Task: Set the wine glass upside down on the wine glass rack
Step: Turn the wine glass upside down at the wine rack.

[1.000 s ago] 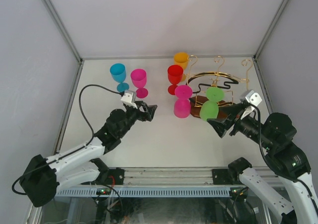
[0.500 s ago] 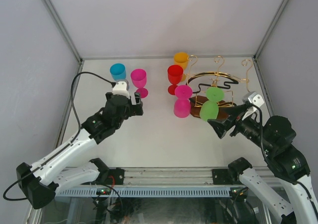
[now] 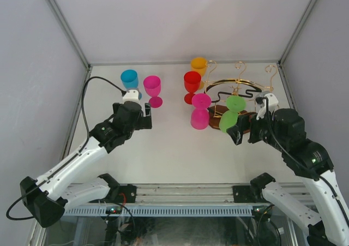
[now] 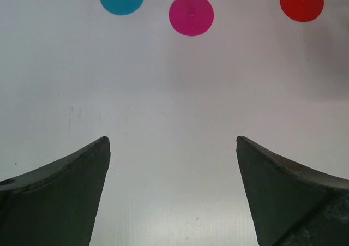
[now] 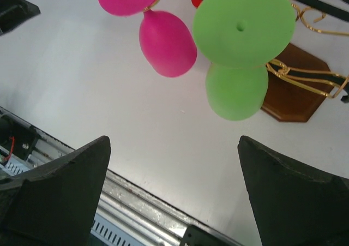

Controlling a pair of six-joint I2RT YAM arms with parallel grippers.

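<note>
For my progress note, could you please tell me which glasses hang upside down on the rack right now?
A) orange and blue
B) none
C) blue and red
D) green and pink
D: the green glass and a pink glass hang foot-up, bowl-down from the gold wires of the rack.

Metal wire rack point(image 3: 234, 81), wooden base point(image 5: 297, 97)
</note>
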